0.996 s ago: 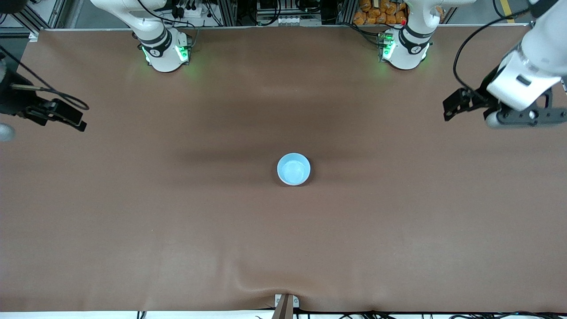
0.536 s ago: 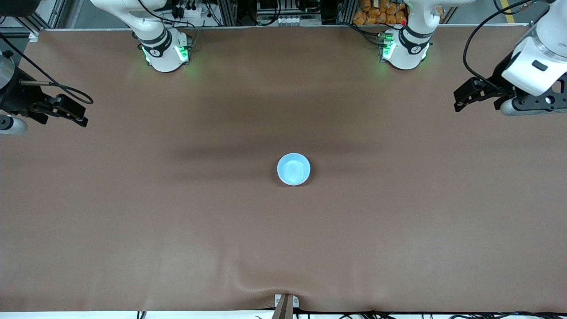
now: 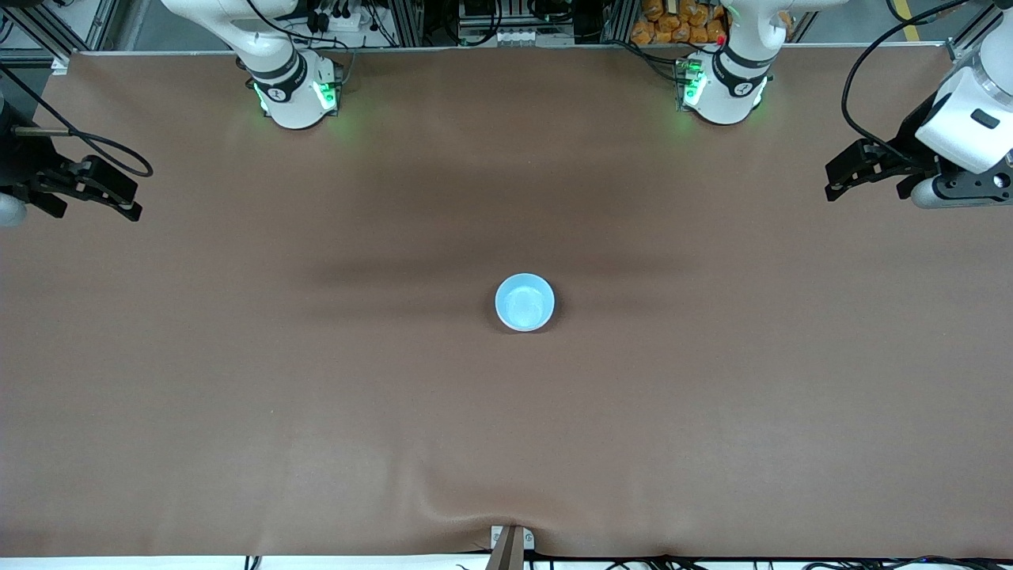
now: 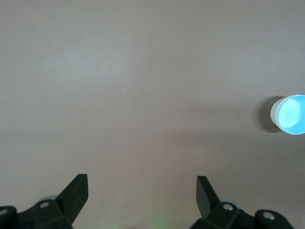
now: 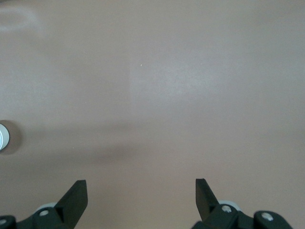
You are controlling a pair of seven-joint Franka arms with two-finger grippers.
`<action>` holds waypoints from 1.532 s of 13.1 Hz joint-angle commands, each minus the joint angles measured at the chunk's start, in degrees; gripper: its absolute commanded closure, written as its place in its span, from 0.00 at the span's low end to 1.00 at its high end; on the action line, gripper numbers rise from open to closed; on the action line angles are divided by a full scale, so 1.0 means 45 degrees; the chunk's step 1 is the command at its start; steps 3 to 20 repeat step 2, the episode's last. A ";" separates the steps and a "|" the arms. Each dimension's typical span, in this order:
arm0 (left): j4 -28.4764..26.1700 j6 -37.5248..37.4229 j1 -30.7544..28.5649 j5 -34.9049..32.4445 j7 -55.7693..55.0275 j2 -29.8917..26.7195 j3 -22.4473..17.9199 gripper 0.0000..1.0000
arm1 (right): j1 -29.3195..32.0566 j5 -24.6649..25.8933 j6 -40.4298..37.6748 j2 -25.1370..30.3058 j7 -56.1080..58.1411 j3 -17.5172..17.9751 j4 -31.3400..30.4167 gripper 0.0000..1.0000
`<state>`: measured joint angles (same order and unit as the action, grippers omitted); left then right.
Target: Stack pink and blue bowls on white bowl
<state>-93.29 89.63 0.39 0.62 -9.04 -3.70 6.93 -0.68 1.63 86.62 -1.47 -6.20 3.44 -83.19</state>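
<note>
A light blue bowl [image 3: 525, 302] stands upright in the middle of the table. The left wrist view shows the blue bowl [image 4: 290, 114] with a pale whitish side under its rim, and I cannot tell which bowl that side belongs to. Only a sliver of the bowl [image 5: 3, 136] reaches the right wrist view. The pink bowl and the white bowl are hidden. My left gripper [image 3: 957, 188] hangs open and empty over the left arm's end of the table, its fingers [image 4: 78, 191] spread wide. My right gripper [image 3: 9, 207] hangs open and empty over the right arm's end.
The brown table cover [image 3: 316, 396] is bare around the bowl, with a small wrinkle at its edge nearest the front camera [image 3: 475, 507]. The two arm bases [image 3: 294, 95] [image 3: 722, 91] stand along the edge farthest from that camera.
Both grippers have drawn farther out toward their own ends of the table and toward the bases' side. The bowl has not moved.
</note>
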 commanded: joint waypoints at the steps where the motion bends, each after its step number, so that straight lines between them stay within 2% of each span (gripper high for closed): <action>1: 0.0341 -0.0171 -0.0048 -0.0157 0.0115 0.0178 0.0042 0.00 | -0.0104 0.0341 -0.0207 0.0015 0.0147 0.0037 0.0167 0.00; 20: 0.0380 -0.0171 -0.0048 -0.0157 0.0115 0.0198 0.0061 0.00 | -0.0104 0.0341 -0.0207 0.0015 0.0147 0.0037 0.0167 0.00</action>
